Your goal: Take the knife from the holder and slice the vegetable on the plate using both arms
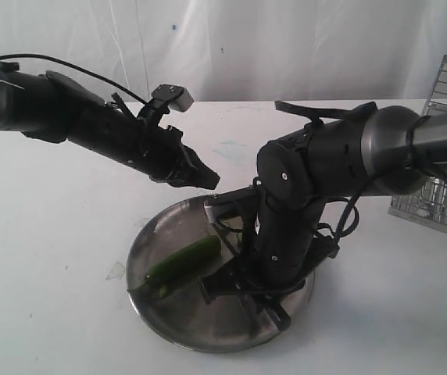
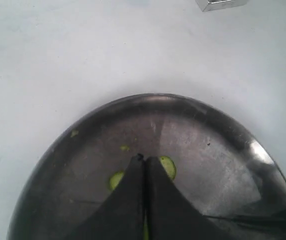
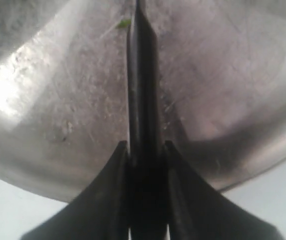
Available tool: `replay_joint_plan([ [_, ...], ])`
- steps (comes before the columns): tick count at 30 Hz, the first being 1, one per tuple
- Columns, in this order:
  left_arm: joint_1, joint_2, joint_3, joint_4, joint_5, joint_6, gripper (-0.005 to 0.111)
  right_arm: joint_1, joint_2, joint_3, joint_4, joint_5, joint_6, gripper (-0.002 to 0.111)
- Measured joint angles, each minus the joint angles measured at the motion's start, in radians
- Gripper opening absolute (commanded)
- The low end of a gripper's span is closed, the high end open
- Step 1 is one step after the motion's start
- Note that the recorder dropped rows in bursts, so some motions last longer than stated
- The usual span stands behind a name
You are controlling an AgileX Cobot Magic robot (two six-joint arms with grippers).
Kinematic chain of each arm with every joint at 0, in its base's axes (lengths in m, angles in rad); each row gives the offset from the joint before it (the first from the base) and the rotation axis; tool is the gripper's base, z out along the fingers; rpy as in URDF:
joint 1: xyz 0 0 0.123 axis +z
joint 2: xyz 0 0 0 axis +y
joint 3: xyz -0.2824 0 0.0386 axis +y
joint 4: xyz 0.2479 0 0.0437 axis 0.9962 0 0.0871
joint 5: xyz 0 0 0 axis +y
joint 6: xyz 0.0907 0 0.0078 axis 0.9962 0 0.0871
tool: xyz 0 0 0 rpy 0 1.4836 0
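Knife [image 3: 142, 90] clamped between the two fingers of the right gripper [image 3: 145, 147], which close on its dark shaft with no gap at either side. The knife runs forward from the fingers, low over the plate [image 1: 200, 328], its tip near a green scrap [image 3: 124, 23]. Left gripper [image 1: 206, 178] hangs above the plate's far rim, fingers [image 2: 128, 200] pressed together and holding nothing.

Vegetable [image 1: 186, 262]: a slender dark-green pod lying on the left half of the plate. One end points toward the plate's middle; the other, with a paler cut face, points toward the near-left rim. In the left wrist view two pale green round slices [image 2: 168, 166] lie flat on the plate, one at each side of the closed fingertips, with small green crumbs [image 2: 124, 147] near them.

Plate: round, dull silver, scuffed, set on the white tabletop [image 1: 44, 281] near the middle of its near edge. Holder [image 1: 434, 205], a silver wire-grid basket, stands at the far right corner, well apart from the plate. The right arm [image 1: 341, 156] crosses in front of it and hides much of the plate's right half.
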Motion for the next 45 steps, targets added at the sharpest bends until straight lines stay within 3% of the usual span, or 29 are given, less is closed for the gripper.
replay_joint_plan([
  [4, 0.000, -0.052, 0.029, 0.095, -0.041, -0.095, 0.000, -0.038, 0.000, -0.002, 0.000, -0.024, -0.015, 0.000],
  [10, 0.000, -0.162, 0.174, 0.136, -0.228, -0.165, 0.000, -0.108, 0.000, -0.029, 0.035, 0.028, -0.115, 0.000],
  [16, 0.000, -0.363, 0.454, 0.127, -0.566, -0.326, 0.000, -0.157, 0.000, -0.053, 0.108, 0.055, -0.300, 0.001],
  [19, 0.000, -0.437, 0.616, 0.115, -0.684, -0.353, 0.000, -0.157, 0.015, -0.053, 0.134, 0.018, -0.376, 0.010],
  [25, 0.000, -0.446, 0.732, 0.113, -0.671, -0.382, 0.000, -0.157, 0.061, -0.053, 0.138, -0.067, -0.402, 0.016],
  [29, 0.000, -0.446, 0.741, 0.111, -0.650, -0.382, 0.000, -0.157, 0.063, -0.053, 0.138, -0.103, -0.403, 0.016],
  [33, -0.009, -0.446, 0.741, 0.101, -0.543, -0.384, 0.000, -0.157, 0.063, -0.053, 0.138, -0.140, -0.403, 0.016],
  [45, -0.256, -0.352, 0.735, 0.079, -0.486, -0.376, 0.000, -0.157, 0.063, -0.053, 0.138, -0.169, -0.385, 0.016],
])
